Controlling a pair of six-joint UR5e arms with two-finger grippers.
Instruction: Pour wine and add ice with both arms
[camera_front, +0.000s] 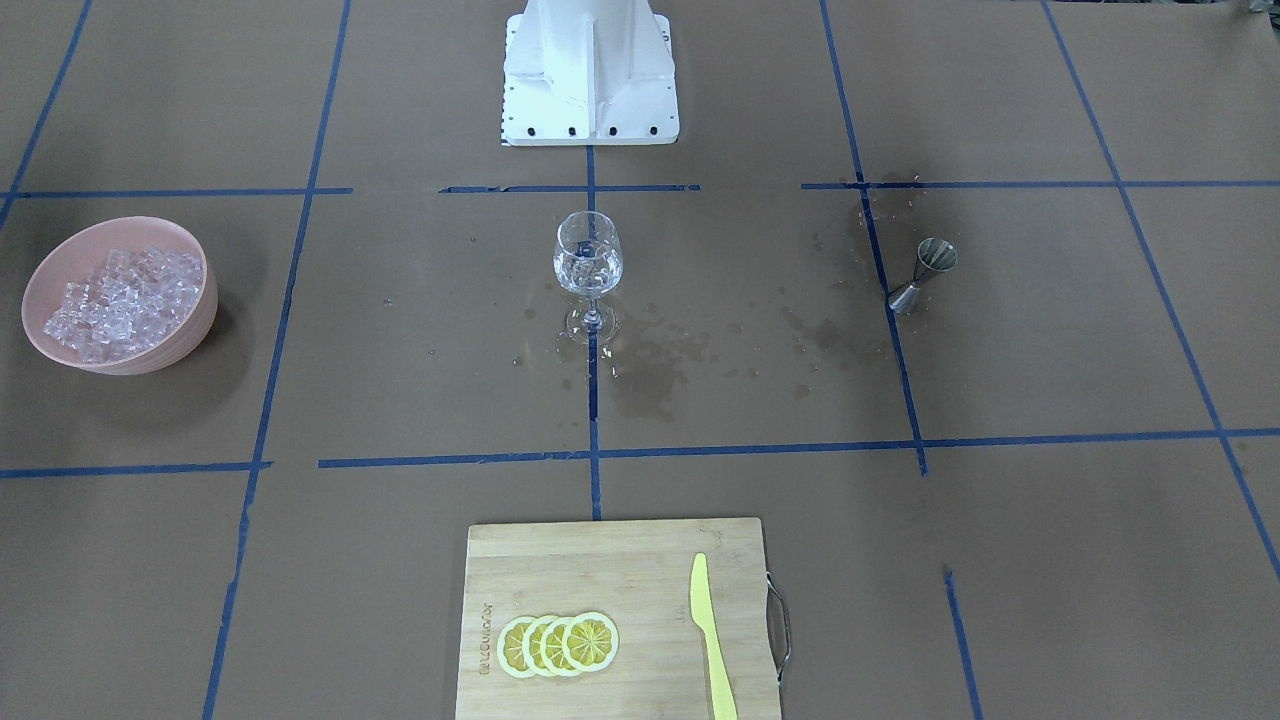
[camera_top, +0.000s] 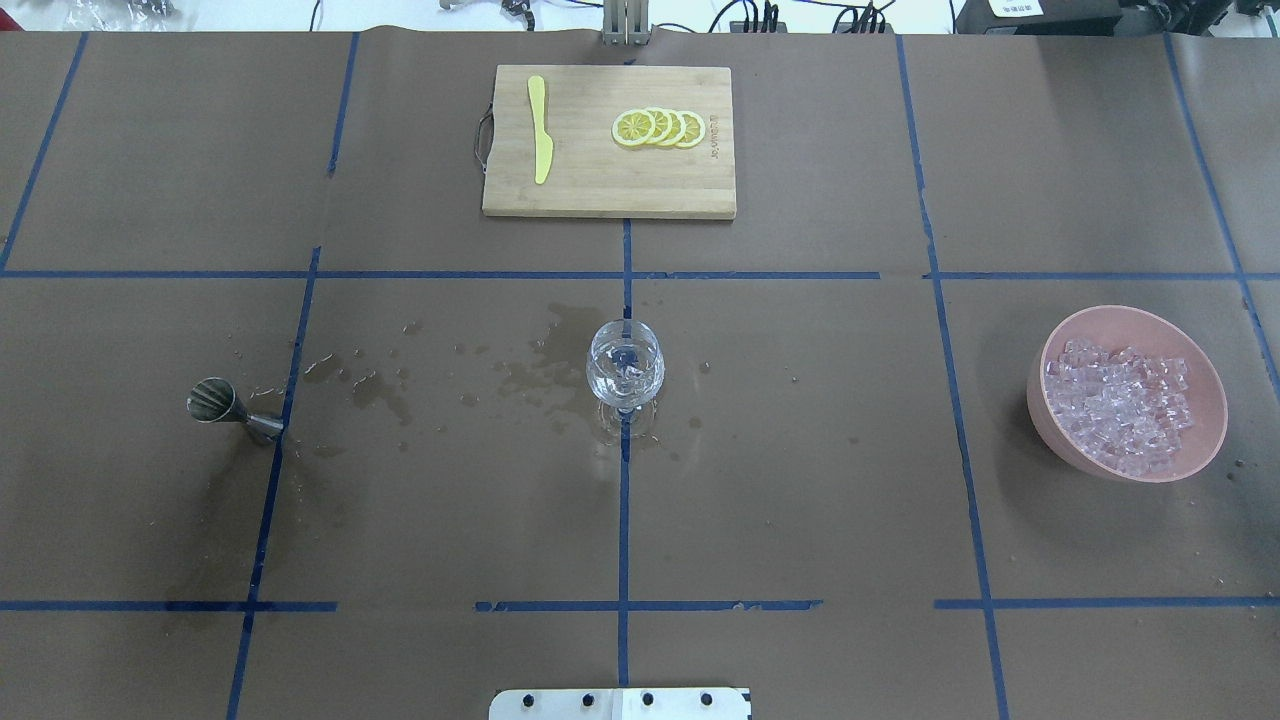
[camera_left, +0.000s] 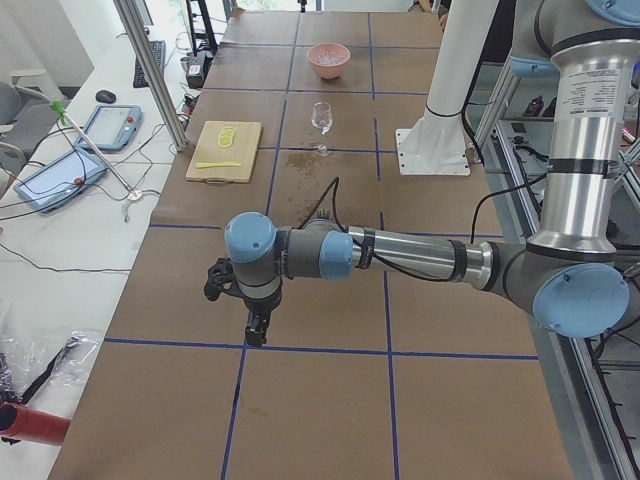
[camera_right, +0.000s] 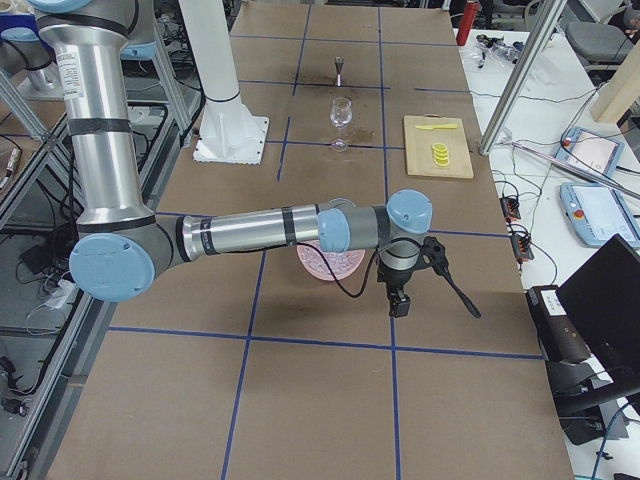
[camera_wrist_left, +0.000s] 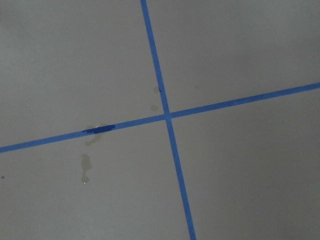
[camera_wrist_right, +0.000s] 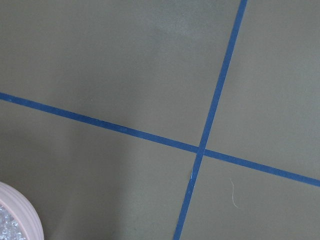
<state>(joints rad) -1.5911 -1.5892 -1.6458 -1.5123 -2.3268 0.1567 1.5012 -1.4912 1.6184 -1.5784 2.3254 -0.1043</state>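
A stemmed wine glass (camera_front: 587, 258) (camera_top: 625, 366) stands upright at the table's middle with clear contents; I cannot tell wine from cubes in it. A steel jigger (camera_front: 922, 275) (camera_top: 232, 410) stands upright on the robot's left side. The ice (camera_front: 122, 300) (camera_top: 1122, 405) is heaped in a pink bowl (camera_front: 196, 322) (camera_top: 1045, 415) on the robot's right. My left gripper (camera_left: 257, 328) hangs over bare table, far from the jigger, seen only in the exterior left view. My right gripper (camera_right: 399, 303) hangs just past the bowl (camera_right: 330, 262), seen only in the exterior right view. Whether either is open or shut I cannot tell.
Wet patches (camera_front: 650, 365) darken the paper around the glass and toward the jigger. A wooden cutting board (camera_top: 590, 190) at the far edge carries several lemon slices (camera_top: 660, 128) and a yellow knife (camera_top: 541, 143). The white base column (camera_front: 590, 70) stands at the robot's side.
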